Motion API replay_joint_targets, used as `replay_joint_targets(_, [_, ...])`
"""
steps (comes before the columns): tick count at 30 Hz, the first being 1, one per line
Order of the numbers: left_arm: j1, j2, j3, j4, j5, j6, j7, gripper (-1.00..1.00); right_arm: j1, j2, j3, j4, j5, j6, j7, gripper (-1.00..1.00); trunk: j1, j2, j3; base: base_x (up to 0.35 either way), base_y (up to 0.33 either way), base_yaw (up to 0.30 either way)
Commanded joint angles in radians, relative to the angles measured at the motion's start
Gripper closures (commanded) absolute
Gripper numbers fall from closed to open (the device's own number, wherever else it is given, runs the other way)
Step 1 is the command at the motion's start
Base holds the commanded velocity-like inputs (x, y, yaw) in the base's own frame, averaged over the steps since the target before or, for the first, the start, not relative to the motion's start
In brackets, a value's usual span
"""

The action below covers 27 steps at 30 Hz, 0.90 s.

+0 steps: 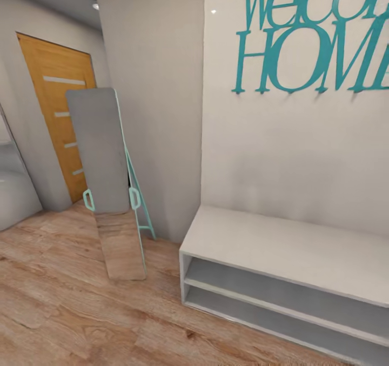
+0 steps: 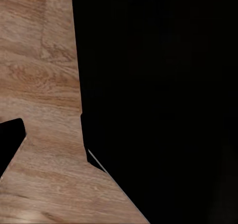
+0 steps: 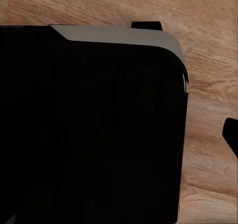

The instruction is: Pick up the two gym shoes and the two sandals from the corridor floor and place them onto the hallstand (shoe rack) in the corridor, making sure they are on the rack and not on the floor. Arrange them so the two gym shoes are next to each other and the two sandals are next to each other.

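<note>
Standing at about four o'clock in the head view was a low pale-grey two-tier bench point(image 1: 281, 247), both tiers bare, against a white wall bearing teal "Welcome HOME" lettering point(image 1: 310, 36). A tall leaning mirror point(image 1: 105, 177) stood at nine o'clock before an orange door point(image 1: 59, 101), on the corridor floor point(image 1: 65, 301). Both wrist views gave only dark robot bodywork over planks, so neither claw's state could be told.

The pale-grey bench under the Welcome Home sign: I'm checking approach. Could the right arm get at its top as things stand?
Probably not yet. The bench stands ahead by the wall, wood floor lies before it, and the right wrist view looks down at floor beside a dark body.
</note>
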Motion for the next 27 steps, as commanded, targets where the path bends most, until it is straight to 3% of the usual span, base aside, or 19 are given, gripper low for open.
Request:
replay_joint_targets(1, [0.0, 0.0, -0.001, -0.007, -0.002, 0.002, 0.001, -1.0, 0.0, 0.0, 0.0, -0.001, -0.001, 0.002, 0.0, -1.0, 0.0, 0.0, -0.001, 0.0, 0.0, -0.292])
replay_joint_targets(12, [-0.017, 0.011, -0.004, -0.059, -0.005, 0.001, 0.0, -1.0, 0.0, -0.007, -0.001, -0.037, 0.0, 0.002, 0.0, -1.0, 0.0, 0.0, -0.001, 0.0, 0.0, -0.298])
replay_joint_targets(22, [-0.055, 0.056, 0.001, -0.115, 0.002, 0.0, 0.002, -1.0, 0.0, -0.06, -0.001, -0.094, 0.001, -0.002, 0.004, -1.0, 0.0, 0.0, -0.001, 0.0, 0.0, -0.3])
replay_joint_targets(23, [-0.076, 0.061, 0.002, -0.329, 0.004, 0.0, 0.001, -1.0, 0.0, -0.094, -0.001, -0.312, 0.0, -0.002, 0.007, -1.0, 0.0, 0.0, -0.001, 0.0, 0.0, -0.3])
replay_joint_targets(27, [-0.103, 0.063, 0.003, -0.371, 0.005, 0.0, 0.001, -1.0, 0.0, -0.11, -0.001, -0.383, -0.001, -0.002, 0.008, -1.0, 0.0, 0.0, -0.001, 0.0, 0.0, -0.3])
